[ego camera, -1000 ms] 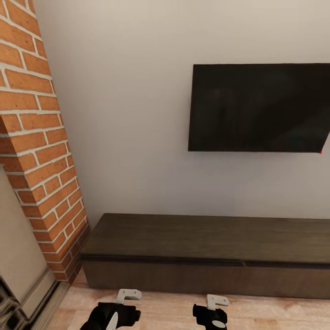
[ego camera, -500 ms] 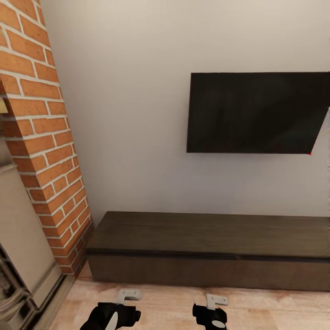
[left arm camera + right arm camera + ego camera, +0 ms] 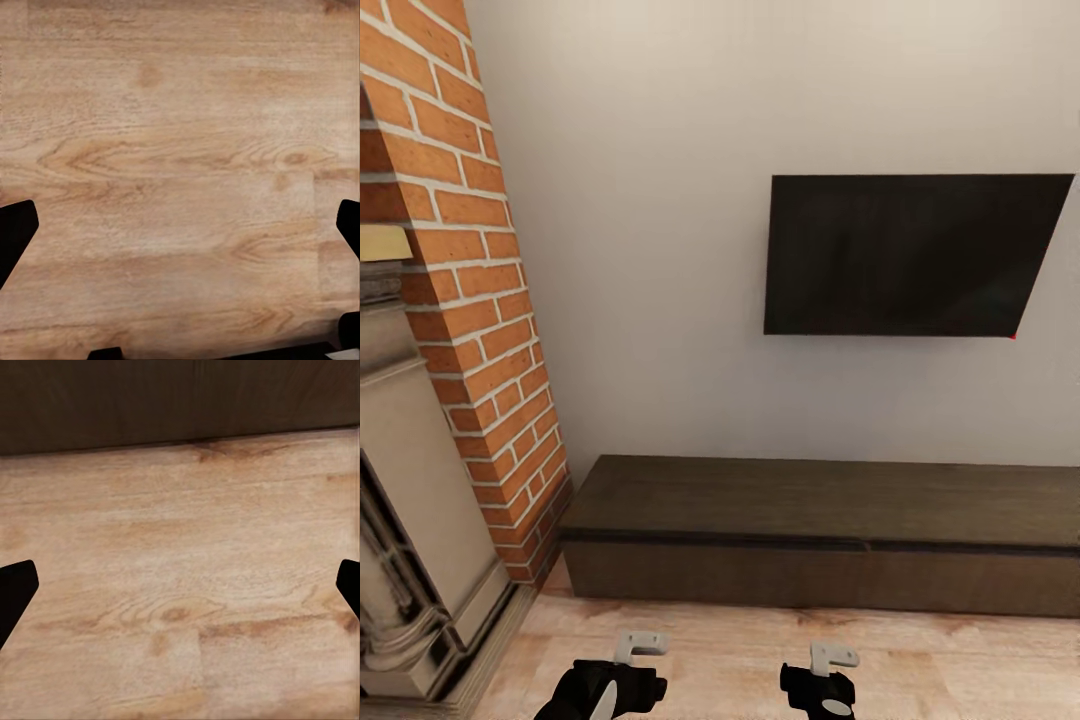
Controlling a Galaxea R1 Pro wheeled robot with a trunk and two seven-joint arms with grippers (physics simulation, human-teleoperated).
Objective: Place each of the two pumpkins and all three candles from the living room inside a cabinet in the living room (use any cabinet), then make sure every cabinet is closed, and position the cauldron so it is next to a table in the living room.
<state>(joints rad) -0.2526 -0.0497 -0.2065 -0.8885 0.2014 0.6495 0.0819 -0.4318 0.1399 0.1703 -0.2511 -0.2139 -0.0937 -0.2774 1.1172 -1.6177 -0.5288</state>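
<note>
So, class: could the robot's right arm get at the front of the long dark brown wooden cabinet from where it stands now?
Probably not yet. The right gripper hangs open over bare plank floor, short of the long dark brown wooden cabinet. Nothing blocks the way, so rolling closer should do it.

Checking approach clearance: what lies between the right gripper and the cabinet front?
Bare wood floor. In the right wrist view, planks run unbroken from the open right gripper to the cabinet base. The head view shows the same.

Even soft light, faint shadows, slightly blurry renders.
</note>
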